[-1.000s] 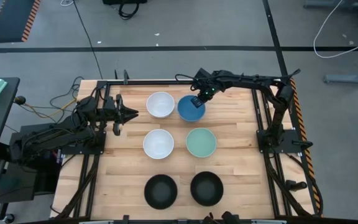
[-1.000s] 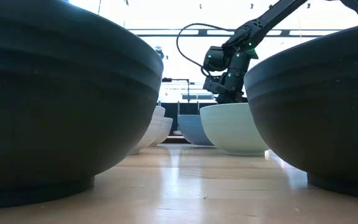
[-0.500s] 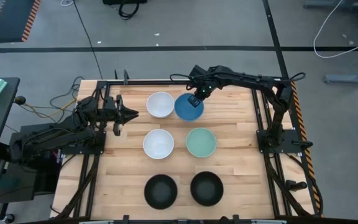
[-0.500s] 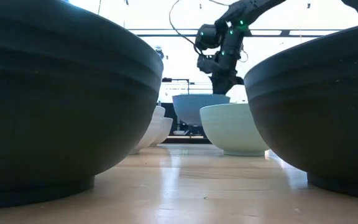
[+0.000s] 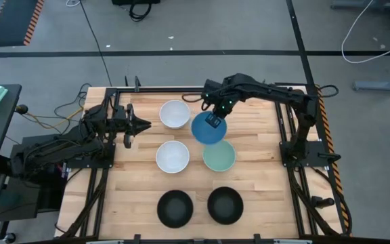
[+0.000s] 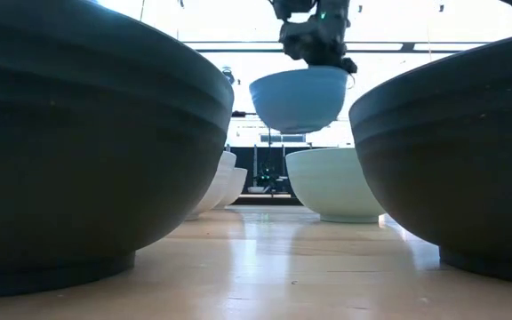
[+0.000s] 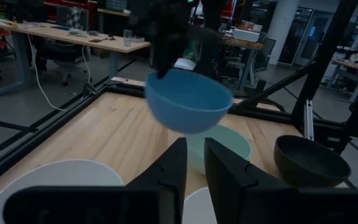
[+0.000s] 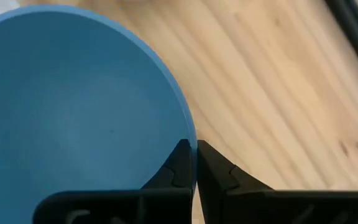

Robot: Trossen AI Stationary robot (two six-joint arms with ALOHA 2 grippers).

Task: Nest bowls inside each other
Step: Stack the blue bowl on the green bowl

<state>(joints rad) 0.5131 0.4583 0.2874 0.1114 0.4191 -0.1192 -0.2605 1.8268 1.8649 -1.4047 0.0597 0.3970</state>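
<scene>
I'm looking across the wooden table (image 5: 256,186) from its near edge: two black bowls are sitting there side by side, the left black bowl (image 5: 175,207) and the right black bowl (image 5: 225,205), apart from each other. Behind them I'm seeing the next row, a white bowl (image 5: 172,156) with a mint green bowl (image 5: 219,156) just beside it. In the far row a second white bowl (image 5: 175,114) is resting alone. My right gripper (image 8: 194,163) is pinching the rim of the blue bowl (image 5: 208,129), one finger inside and one outside, fingers clamped tight on the wall. That blue bowl is hanging clear of the table, upright, in the air above the gap between the far row and the mint green bowl, partly overlapping the green bowl's far rim from above. My left gripper (image 7: 194,171) is waiting at the table's left edge near the far white bowl, its fingers standing slightly apart and grasping nothing.
</scene>
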